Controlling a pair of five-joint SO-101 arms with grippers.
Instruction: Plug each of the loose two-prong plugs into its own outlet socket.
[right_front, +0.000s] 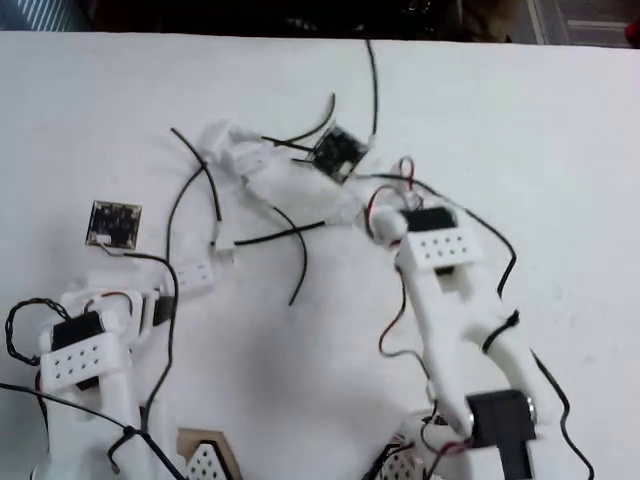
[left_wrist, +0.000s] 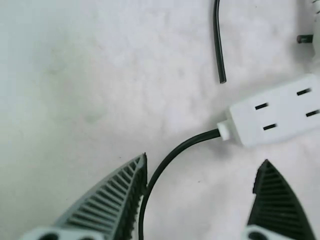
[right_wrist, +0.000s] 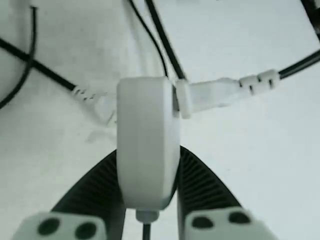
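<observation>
Eyes on the rounded white socket (right_wrist: 147, 125): it sits clamped in the right claw (right_wrist: 147, 152), ribbed dark fingers (right_wrist: 200, 185) pressed narrow against both of its flanks, out around the middle of the desk (right_front: 560, 120). A white plug (right_wrist: 210, 94) on a black lead is butted flush against the side of that socket. No prongs show there, so whether it is fully seated I cannot tell. On the socket's other side a second plug (right_wrist: 97, 100) lies on the desk, partly tucked behind the socket body, its thin black lead running away across the white surface. Over to the other socket: a flat socket block (left_wrist: 277, 112) lies face up with its slots bare, toward the left edge of the desk and closer to the near edge. Its black cord (left_wrist: 170, 155) curves out of one end and passes right between the fingers of the left claw (left_wrist: 204, 162). That claw is spread wide above the desk with nothing in it, one finger just beside the cord, and the block sits apart from both tips. A loose black cord end (left_wrist: 218, 45) lies just beyond the block.
</observation>
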